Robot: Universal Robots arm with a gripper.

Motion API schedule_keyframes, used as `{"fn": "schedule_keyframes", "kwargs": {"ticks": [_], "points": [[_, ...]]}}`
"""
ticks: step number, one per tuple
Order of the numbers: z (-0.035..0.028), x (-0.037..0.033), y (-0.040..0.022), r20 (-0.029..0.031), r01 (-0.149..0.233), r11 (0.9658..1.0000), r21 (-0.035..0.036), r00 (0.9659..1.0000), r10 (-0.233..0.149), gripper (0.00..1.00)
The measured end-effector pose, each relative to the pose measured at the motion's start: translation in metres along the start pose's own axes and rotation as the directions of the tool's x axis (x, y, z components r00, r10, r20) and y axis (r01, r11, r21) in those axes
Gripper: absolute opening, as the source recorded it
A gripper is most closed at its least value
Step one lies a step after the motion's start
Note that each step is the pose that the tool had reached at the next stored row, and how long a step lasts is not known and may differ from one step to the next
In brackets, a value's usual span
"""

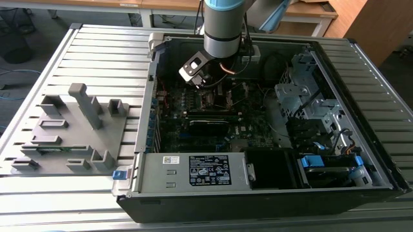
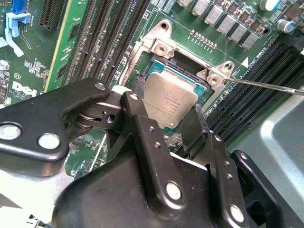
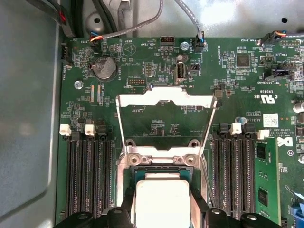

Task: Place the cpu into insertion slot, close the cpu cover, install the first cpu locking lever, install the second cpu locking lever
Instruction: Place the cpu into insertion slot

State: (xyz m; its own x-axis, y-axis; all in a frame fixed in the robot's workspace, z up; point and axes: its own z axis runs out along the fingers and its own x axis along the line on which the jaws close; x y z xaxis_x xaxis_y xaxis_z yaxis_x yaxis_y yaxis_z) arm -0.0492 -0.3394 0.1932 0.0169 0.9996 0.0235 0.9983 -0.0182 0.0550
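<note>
My gripper [image 1: 202,79] reaches down into the open computer case over the motherboard. In both wrist views its black fingers [image 2: 134,105] sit against two opposite edges of the cpu [image 2: 168,100], a flat square chip with a dull silver top. The cpu [image 3: 161,203] hangs low over the insertion slot [image 2: 159,66]; I cannot tell if it rests in it. The gripper [image 2: 164,113] is shut on the chip. The cpu cover [image 3: 166,98], a thin silvery frame, stands swung open beyond the slot's hinge. A thin locking lever [image 2: 268,86] juts out beside the slot.
Rows of black memory slots [image 3: 90,175] flank the socket on both sides. Cables [image 3: 142,21] run along the case wall. A power supply [image 1: 193,171] and drive cages [image 1: 303,96] fill the case's front and right. A grey fixture block [image 1: 71,130] lies on the slatted table [image 1: 96,53].
</note>
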Motion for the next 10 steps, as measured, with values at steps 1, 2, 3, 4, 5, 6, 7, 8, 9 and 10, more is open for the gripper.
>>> {"fn": "schedule_keyframes", "kwargs": {"ticks": [1,2,3,4,5,6,7,8,9,10], "points": [[0.0000,0.0000,0.0000,0.0000,0.000,1.0000,0.0000,1.0000,0.000,0.54],[0.0000,0.0000,0.0000,0.0000,0.000,1.0000,0.0000,1.0000,0.000,0.54],[0.0000,0.0000,0.0000,0.0000,0.000,1.0000,0.0000,1.0000,0.000,0.54],[0.0003,0.0000,0.0000,0.0000,0.000,1.0000,0.0000,1.0000,0.000,0.54],[0.0008,-0.0001,-0.0001,0.0002,0.000,1.0000,0.0001,1.0000,0.000,0.54],[0.0013,-0.0001,-0.0001,0.0004,0.000,1.0000,0.0003,1.0000,0.000,0.54],[0.0017,-0.0001,-0.0002,0.0006,0.000,1.0000,0.0004,1.0000,0.000,0.54],[0.0020,-0.0002,-0.0002,0.0006,0.000,1.0000,0.0004,1.0000,0.000,0.54],[0.0020,-0.0002,-0.0002,0.0006,0.000,1.0000,0.0003,1.0000,0.000,0.54],[0.0021,-0.0001,-0.0002,0.0004,0.000,1.0000,0.0002,1.0000,0.000,0.54]]}}
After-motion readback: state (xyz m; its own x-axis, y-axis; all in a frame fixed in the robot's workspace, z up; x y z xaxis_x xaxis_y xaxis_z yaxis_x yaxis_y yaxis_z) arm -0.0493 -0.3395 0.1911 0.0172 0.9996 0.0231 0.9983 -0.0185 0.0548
